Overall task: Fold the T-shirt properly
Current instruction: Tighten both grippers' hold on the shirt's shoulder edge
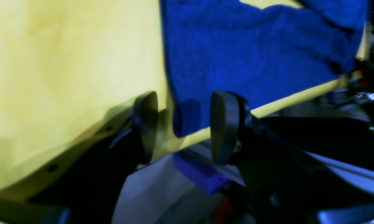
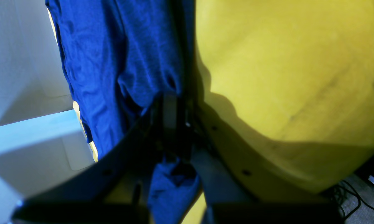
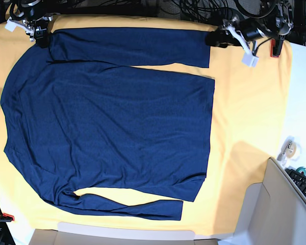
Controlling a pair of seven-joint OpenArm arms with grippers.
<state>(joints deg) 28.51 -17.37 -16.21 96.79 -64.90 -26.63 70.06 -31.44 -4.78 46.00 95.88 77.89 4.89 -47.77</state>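
The T-shirt (image 3: 112,122) (a dark navy long-sleeved one) lies spread flat on the yellow-orange cloth (image 3: 245,127) that covers the worktop, body in the middle, one sleeve stretched along the far edge and the other along the near edge. There is one shirt, two sleeves and two arms at work, both at the far edge.

The left tool (image 1: 180,124) stands wide, its two pads either side of the cuff end (image 1: 187,116) of the far sleeve without pinching it; in the base view it sits just beside that sleeve end (image 3: 204,48). Whether it is about to take the cuff or has let it go, the pictures alone do not say.

The right tool (image 2: 171,115) is closed on a fold of navy fabric at the shoulder end (image 3: 43,38) of the same sleeve, a bunch of cloth hanging below its pads. Holding both ends of one sleeve would let the arms carry it over the body in a straight fold, which seems the purpose.
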